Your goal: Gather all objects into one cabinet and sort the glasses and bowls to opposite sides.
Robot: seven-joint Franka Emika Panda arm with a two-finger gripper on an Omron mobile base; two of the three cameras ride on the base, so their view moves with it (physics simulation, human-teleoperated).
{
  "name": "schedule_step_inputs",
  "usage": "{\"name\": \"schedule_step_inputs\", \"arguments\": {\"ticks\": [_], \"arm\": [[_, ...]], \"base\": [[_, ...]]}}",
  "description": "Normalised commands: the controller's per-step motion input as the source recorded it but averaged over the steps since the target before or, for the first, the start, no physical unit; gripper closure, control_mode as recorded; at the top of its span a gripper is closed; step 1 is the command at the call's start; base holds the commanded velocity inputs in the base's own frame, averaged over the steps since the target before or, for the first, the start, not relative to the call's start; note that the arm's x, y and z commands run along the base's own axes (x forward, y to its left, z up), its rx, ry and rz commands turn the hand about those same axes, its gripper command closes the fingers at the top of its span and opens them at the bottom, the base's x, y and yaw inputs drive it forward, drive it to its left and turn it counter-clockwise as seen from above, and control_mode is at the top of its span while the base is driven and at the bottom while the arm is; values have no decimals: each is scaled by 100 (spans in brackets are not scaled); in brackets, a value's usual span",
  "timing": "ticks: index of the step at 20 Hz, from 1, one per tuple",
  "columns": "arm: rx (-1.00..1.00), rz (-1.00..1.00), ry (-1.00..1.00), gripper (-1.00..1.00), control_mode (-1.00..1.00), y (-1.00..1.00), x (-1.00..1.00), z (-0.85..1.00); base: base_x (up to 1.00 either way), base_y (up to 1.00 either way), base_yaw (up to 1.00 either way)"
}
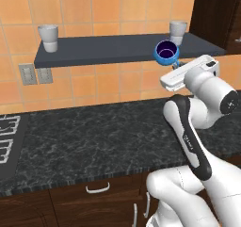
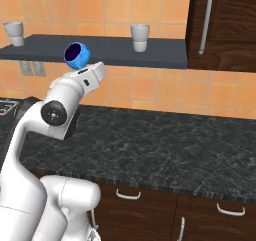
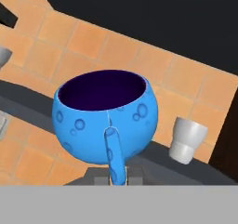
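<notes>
Tool (image 3: 116,175) clamped on handle of blue bowl (image 3: 106,116), held up w/ mouth tilted, above worktop (image 1: 94,136). Grey tumbler (image 3: 187,139) on shelf (image 1: 108,49) just beyond tool, cabinet (image 2: 225,25) further right.

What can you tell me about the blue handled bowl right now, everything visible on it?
The blue handled bowl is small, round and cup-sized, bright blue with darker ring spots and a dark purple inside that looks empty. A thin blue side handle runs down toward the gripper, whose finger tips sit either side of it, apparently pinching it. The bowl is carried in the air, tilted, in front of the dark grey wall shelf, below and left of the nearer tumbler. Nothing else touches it.
</notes>
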Motion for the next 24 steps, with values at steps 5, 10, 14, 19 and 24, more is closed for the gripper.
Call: {"name": "schedule_step_inputs", "arguments": {"ticks": [5,10,14,19,24], "arm": [[9,-2,8,100,100,-34,7,12],[0,0,0,100,100,0,0,0],[0,0,0,100,100,0,0,0],[0,0,0,100,100,0,0,0],[0,0,0,100,100,0,0,0]], "base": [[12,-39,-9],[0,-88,-37],[-74,-57,-18],[-94,-62,-10],[16,-69,-20]]}}
